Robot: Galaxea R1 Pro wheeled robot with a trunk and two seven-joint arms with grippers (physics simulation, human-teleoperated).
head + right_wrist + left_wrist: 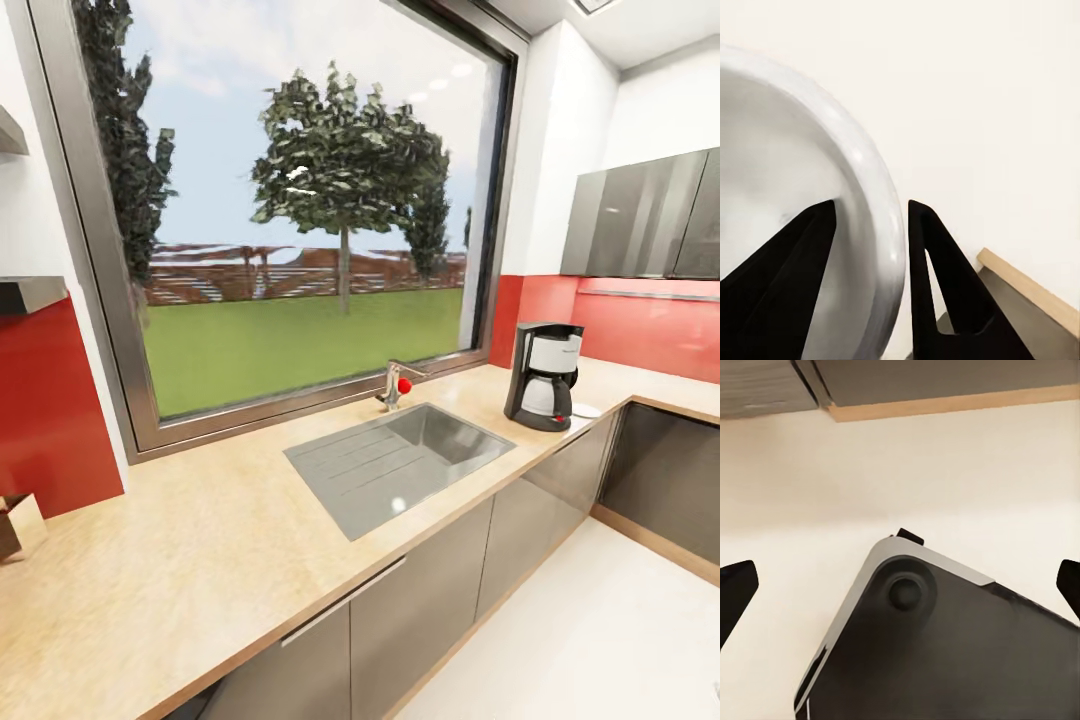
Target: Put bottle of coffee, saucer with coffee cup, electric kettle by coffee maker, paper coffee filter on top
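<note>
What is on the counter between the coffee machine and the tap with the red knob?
In the head view, the grey sink lies between the coffee maker and the tap.

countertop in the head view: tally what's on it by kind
coffee maker: 1
saucer: 1
sink: 1
faucet: 1
brown object at the left edge: 1
total: 5

A steel sink (400,460) with a ribbed drainboard is the landmark. Just behind it stands a tap (396,384) with a red knob, and behind that a wide window (300,210) showing trees and lawn. Grey base cabinets (430,590) run below the sink; glossy grey wall cabinets (645,215) hang far to its right above a red backsplash (640,325).
</note>
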